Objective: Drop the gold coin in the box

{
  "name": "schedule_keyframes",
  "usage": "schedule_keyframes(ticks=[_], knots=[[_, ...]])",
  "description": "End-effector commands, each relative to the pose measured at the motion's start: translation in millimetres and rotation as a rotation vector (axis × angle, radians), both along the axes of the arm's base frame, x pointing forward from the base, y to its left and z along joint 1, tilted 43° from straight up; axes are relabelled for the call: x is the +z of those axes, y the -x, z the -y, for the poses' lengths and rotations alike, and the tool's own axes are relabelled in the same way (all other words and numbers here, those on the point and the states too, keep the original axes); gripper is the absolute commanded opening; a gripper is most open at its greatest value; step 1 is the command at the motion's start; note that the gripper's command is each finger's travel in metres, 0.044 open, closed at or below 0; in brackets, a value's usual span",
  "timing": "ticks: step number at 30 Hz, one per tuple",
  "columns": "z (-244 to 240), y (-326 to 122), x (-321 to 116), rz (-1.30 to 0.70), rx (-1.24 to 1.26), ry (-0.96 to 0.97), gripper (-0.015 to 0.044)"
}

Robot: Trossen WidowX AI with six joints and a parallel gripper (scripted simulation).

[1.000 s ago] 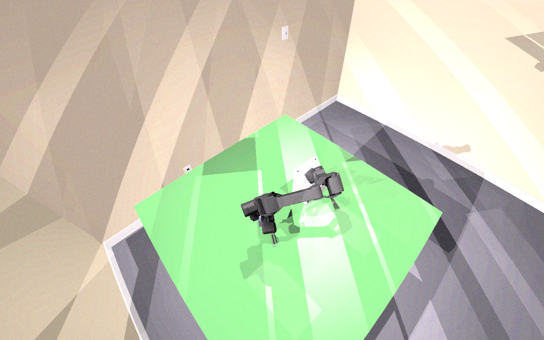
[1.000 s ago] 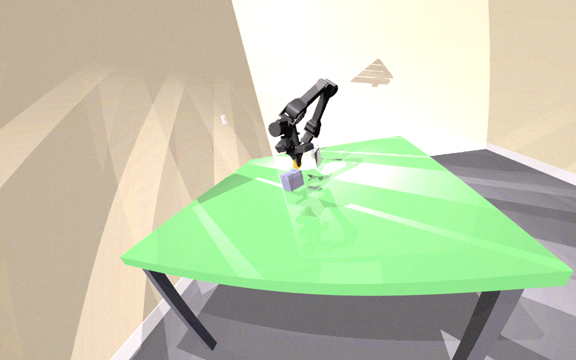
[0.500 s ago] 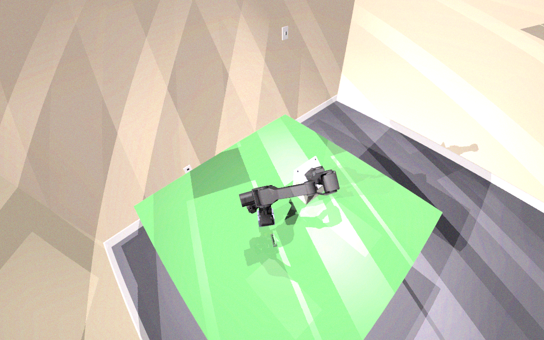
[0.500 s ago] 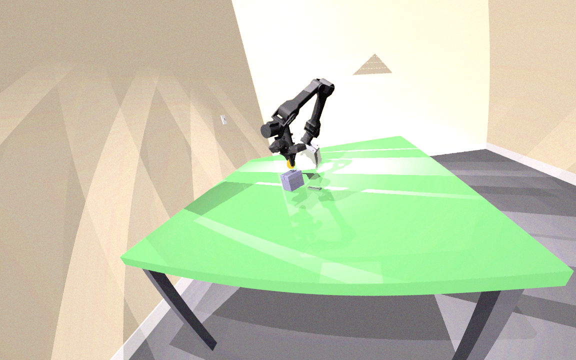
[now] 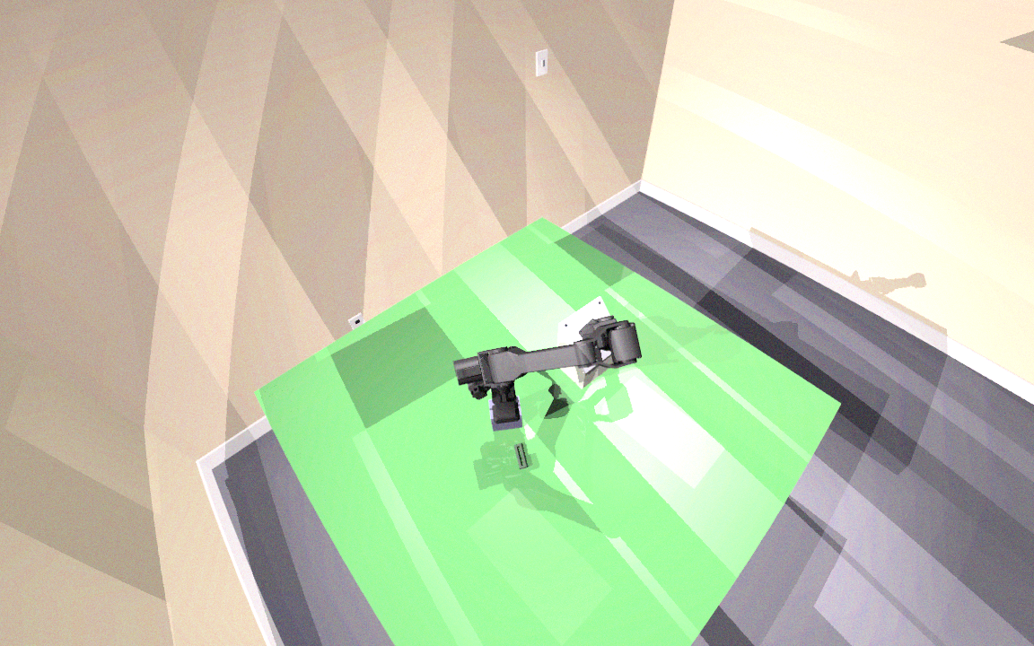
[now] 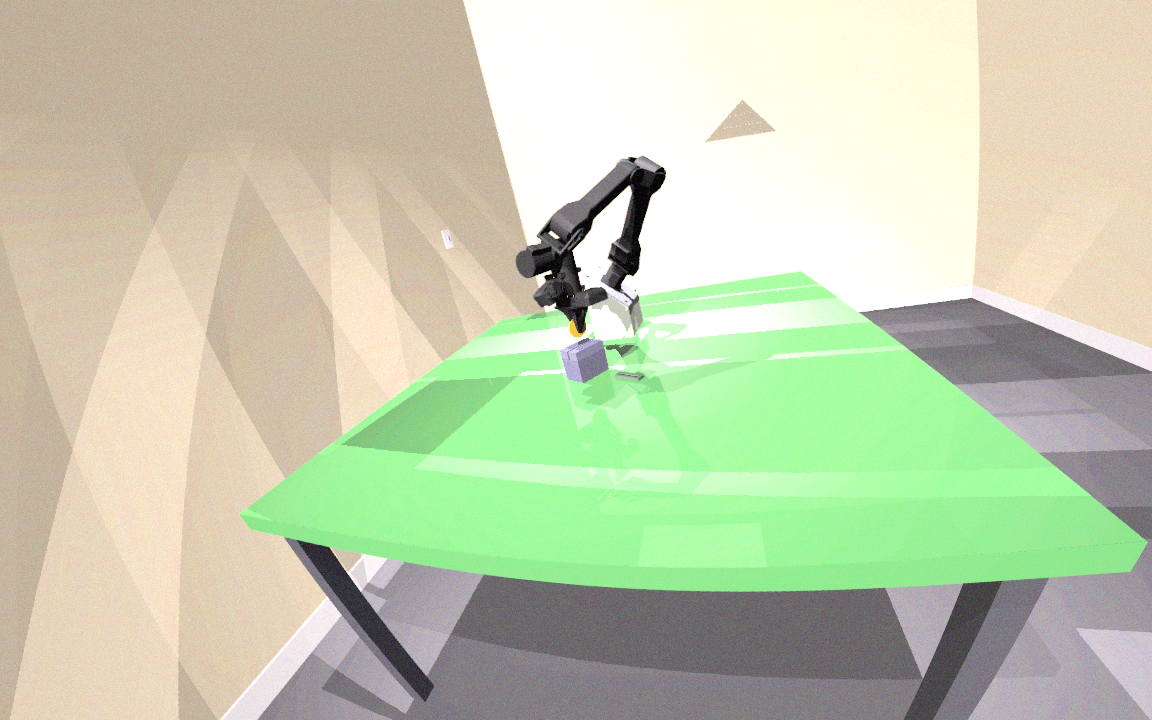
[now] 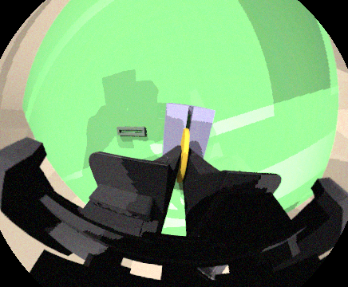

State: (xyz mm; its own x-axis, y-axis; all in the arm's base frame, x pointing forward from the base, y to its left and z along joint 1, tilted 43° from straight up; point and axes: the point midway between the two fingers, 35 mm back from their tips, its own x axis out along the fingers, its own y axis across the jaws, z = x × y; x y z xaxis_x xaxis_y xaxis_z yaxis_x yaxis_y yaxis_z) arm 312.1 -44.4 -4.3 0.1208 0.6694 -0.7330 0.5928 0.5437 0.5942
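Observation:
My gripper point(image 7: 182, 150) point(image 6: 576, 320) is shut on the gold coin point(image 7: 185, 148) point(image 6: 576, 329) and holds it on edge, pointing down. The coin hangs just above the grey box point(image 7: 201, 128) point(image 6: 586, 361) point(image 5: 495, 418). In the wrist view the coin's edge lines up with the dark slot point(image 7: 189, 115) in the lid. The coin's lower edge is close to the lid; I cannot tell if it touches. The dark-green holder point(image 7: 132, 131) point(image 6: 631, 377) point(image 5: 521, 456) lies empty on the table beside the box. In the top view the gripper hides the coin and most of the box.
The box and holder sit on a glossy green table point(image 5: 424, 522) point(image 6: 741, 465) point(image 7: 102, 60). The arm's base stands on a white plate point(image 5: 585, 315) at the far side of the table. Walls stand behind the table.

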Motion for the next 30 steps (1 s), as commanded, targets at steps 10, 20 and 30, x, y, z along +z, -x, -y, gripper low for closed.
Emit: schedule_keyframes(ticks=[10,20,30], knots=[[1.7,2.7,-4.5,0.005,0.002,0.002,0.0],[1.3,5.1,-5.7,0.006,0.004,0.002,0.0],[1.6,3.5,-4.7,0.006,-0.001,0.0,0.0]])
